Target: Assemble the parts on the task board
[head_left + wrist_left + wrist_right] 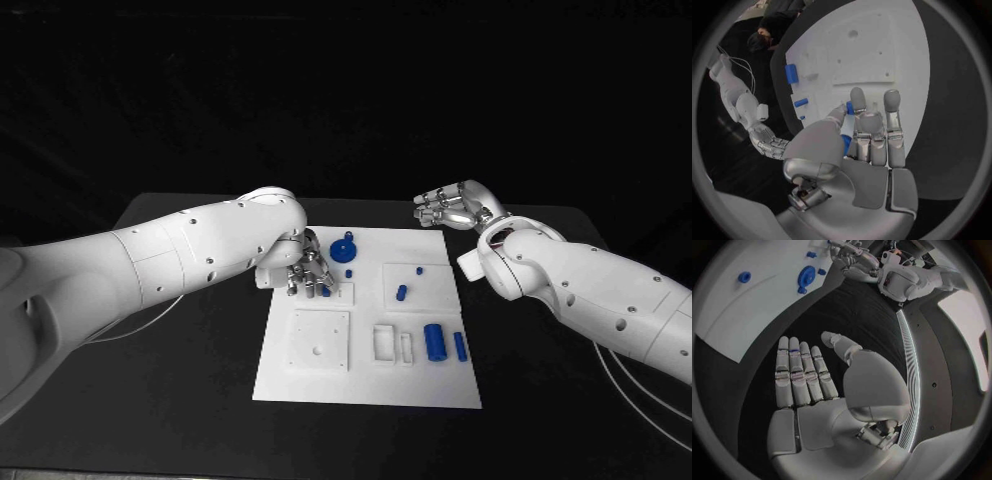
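The white task board [368, 385] lies mid-table. My left hand [306, 272] hovers over its far left corner. In the left wrist view this hand [861, 150] pinches a slim blue peg [846, 142] between the thumb and the fingers, above the board [879, 50]. A round blue wheel [345, 250] stands beside the hand, with small blue pegs [402, 294] further right. Two blue cylinders [433, 342] lie near the board's right edge. My right hand [454, 208] floats beyond the far right corner, over bare table; it [811, 385] is flat, fingers straight, holding nothing.
The board carries a raised square plate [319, 340] at its near left and a small white frame [385, 342] beside the cylinders. Black table [188, 400] surrounds the board on every side. White cables [635, 400] trail along my right arm.
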